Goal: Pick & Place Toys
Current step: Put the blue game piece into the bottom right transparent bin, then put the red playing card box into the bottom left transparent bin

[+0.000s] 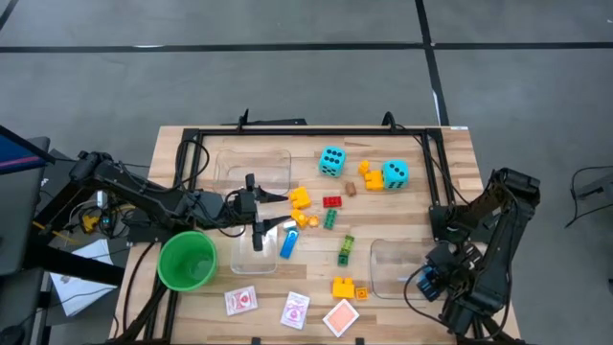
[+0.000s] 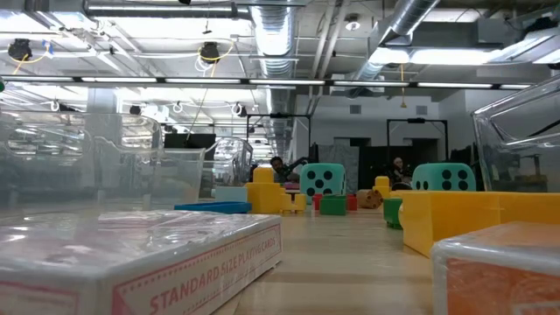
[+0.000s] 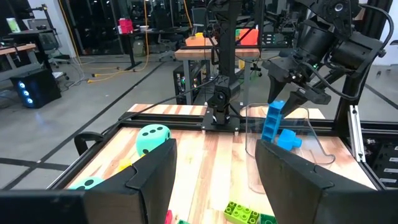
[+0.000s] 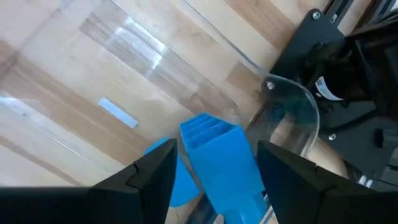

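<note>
Two cyan dice [image 1: 332, 161] [image 1: 395, 173] sit at the far middle of the table. Small bricks lie scattered around the middle: yellow [image 1: 300, 197], red [image 1: 331, 201], green [image 1: 346, 249], blue [image 1: 287, 241]. Playing cards [image 1: 295, 310] lie along the near edge. My right gripper [image 4: 214, 158] hangs over the near-right clear bin [image 1: 397, 268], part open around a blue brick [image 3: 272, 121]. My left gripper [image 3: 214, 155] is level above the table's middle left [image 1: 278, 211], pointing toward the right edge, open with nothing between its fingers. My right gripper has the blue brick between its two fingers, by its upper end [image 4: 231, 186]. The fingers come from above, slanting steeply down. The brick hangs below them, long side nearly upright, its lower end [image 3: 270, 135] clear above the bin.
A green cup [image 1: 187, 261] stands at the near left. Two more clear bins [image 1: 254, 168] [image 1: 257, 257] sit at the left, under and beside my left arm. A black frame [image 1: 316, 129] runs along the table's far edge and sides.
</note>
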You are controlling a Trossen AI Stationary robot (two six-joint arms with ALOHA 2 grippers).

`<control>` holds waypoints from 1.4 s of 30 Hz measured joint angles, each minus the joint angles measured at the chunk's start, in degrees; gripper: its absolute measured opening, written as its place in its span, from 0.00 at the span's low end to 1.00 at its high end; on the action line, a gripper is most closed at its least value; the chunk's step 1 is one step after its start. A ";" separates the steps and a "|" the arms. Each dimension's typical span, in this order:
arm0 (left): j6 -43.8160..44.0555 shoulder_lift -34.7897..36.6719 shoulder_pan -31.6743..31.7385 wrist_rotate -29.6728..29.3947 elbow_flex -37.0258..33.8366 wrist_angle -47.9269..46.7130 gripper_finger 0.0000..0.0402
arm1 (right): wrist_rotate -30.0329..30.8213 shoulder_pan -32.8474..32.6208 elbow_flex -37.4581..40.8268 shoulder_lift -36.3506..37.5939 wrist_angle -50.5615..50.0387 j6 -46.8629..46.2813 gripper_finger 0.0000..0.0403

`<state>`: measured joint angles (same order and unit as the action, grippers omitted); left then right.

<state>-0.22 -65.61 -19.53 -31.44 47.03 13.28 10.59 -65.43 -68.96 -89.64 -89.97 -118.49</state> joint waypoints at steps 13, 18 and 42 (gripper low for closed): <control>-1.24 0.01 0.00 0.00 0.00 0.02 0.53 | 1.68 3.59 4.47 0.01 -0.05 9.11 0.53; -1.24 0.01 0.00 0.00 0.00 0.02 0.53 | 7.15 4.58 4.47 0.01 -0.05 11.10 0.53; -1.13 0.01 -0.02 0.02 0.02 0.02 0.53 | 55.61 9.09 -3.62 0.01 7.29 24.40 0.53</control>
<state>-1.34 -65.60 -19.55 -31.42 47.05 13.30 66.20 -56.34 -72.58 -89.62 -82.67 -94.09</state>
